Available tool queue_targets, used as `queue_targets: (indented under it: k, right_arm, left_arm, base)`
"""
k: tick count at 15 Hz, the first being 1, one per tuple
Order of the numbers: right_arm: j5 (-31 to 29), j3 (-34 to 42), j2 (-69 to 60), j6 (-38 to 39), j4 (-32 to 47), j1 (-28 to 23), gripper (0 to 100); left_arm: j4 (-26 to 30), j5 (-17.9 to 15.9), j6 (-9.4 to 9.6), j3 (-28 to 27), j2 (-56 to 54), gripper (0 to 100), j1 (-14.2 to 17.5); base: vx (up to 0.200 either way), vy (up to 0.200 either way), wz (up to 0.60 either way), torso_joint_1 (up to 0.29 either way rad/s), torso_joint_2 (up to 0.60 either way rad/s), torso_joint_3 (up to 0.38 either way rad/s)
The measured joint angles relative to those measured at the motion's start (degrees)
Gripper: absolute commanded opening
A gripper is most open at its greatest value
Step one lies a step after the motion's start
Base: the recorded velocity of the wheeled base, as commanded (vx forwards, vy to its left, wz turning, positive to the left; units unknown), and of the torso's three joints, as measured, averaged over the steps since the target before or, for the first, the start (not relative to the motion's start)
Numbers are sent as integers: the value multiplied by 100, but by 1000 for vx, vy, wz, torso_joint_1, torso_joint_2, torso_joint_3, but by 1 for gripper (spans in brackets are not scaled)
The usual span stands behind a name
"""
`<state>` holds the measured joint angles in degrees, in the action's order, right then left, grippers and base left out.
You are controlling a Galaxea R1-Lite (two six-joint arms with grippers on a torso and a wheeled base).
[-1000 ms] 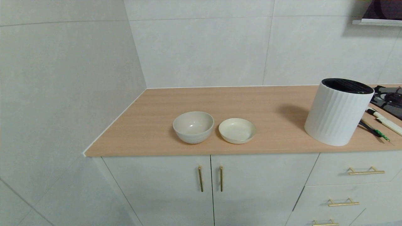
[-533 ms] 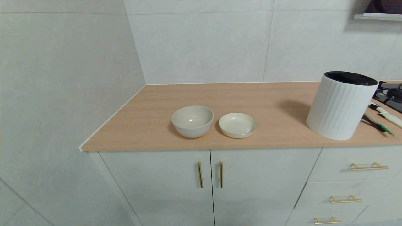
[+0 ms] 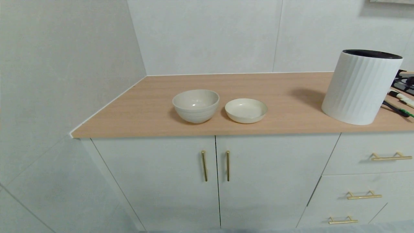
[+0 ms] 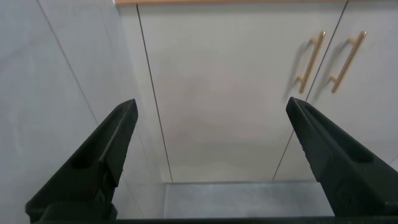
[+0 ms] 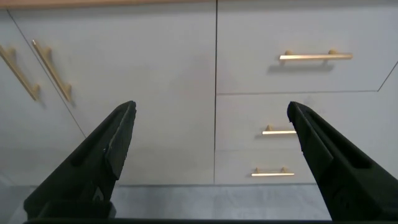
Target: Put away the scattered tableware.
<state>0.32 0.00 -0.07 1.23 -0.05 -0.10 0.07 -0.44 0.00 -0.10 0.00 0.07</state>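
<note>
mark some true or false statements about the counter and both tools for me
The bowl stands left of the shallow dish on the counter. True.
The bowl is stacked inside the shallow dish. False: they stand side by side.
The white ribbed container lies on its side. False: it stands upright.
The left tool is open, facing the cabinet doors. True.
The right tool grips the shallow dish. False: it is open and empty, facing the drawers.

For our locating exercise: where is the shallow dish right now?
In the head view, the dish sits on the counter near its front edge, just right of the bowl, well left of the canister.
</note>
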Motion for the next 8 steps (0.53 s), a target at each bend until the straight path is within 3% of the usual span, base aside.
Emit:
queue_targets:
  k: [8]
  right_arm:
    - [0, 0, 0, 0, 2, 0, 100]
  left_arm:
    - [4, 0, 0, 0, 0, 100, 0]
  base:
    - [0, 0, 0, -150, 460, 307]
